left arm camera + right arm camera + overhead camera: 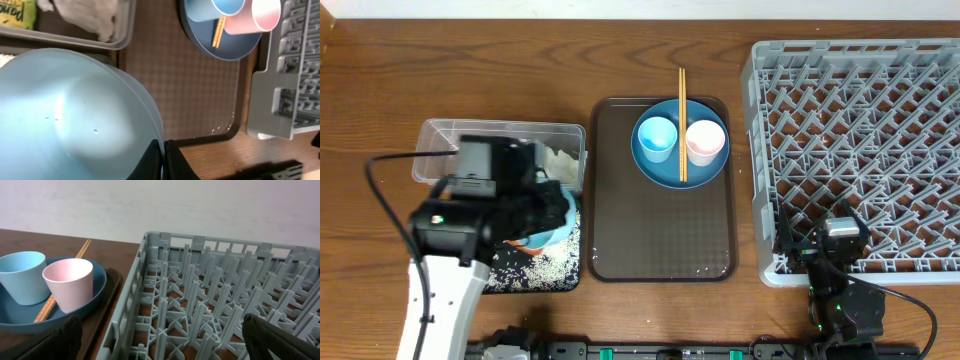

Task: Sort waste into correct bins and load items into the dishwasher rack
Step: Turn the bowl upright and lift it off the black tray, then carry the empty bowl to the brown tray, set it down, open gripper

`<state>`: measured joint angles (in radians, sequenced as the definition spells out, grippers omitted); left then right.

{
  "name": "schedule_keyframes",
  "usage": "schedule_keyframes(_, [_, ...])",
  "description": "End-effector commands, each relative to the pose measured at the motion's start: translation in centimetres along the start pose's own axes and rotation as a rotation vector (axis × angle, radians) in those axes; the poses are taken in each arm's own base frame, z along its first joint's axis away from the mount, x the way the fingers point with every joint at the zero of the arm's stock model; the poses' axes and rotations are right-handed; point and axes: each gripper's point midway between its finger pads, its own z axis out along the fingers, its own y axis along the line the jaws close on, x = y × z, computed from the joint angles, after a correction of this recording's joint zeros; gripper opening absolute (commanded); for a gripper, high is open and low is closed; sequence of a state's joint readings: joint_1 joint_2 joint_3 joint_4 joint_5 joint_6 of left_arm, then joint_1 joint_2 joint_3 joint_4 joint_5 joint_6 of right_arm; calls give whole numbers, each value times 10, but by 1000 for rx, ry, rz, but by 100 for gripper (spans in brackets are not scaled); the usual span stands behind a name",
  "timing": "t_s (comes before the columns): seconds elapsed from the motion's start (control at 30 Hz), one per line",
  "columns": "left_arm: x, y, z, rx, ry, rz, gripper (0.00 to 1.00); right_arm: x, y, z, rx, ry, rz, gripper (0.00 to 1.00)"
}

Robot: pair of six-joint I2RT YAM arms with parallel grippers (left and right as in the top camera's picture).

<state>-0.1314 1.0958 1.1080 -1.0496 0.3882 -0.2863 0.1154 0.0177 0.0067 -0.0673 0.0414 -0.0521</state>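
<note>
My left gripper (pixel 164 159) is shut on the rim of the light blue bowl (pixel 75 120), which it holds tilted over the black tray (pixel 552 272) strewn with white rice bits. A small orange piece (pixel 524 246) shows under the bowl. Behind it, the clear tub (pixel 500 130) holds crumpled napkins (pixel 92 17) and the foil wrapper (pixel 15 12). The blue plate (pixel 665 172) carries the light blue cup (pixel 656 137), the pink cup (pixel 705 142) and the chopsticks (pixel 682 125). My right gripper (pixel 167 345) stands open and empty over the front left corner of the grey rack (pixel 860 150).
The plate sits at the far end of a brown serving tray (pixel 660 230) between the bins and the rack. The left arm's body (pixel 470 220) covers much of the black tray. The table's front edge lies just behind both arms.
</note>
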Motion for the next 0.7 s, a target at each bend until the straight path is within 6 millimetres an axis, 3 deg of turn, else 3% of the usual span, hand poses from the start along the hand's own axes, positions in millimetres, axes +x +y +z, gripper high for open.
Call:
schedule_keyframes(0.0, [-4, -6, -2, -69, -48, -3, 6, 1, -3, 0, 13, 4, -5, 99])
schedule_keyframes(0.27, [18, -32, 13, -84, 3, 94, 6, 1, -3, 0, 13, 4, -5, 99])
schedule_keyframes(0.67, [51, -53, 55, -175, 106, 205, 6, 1, -3, 0, 13, 4, -5, 99])
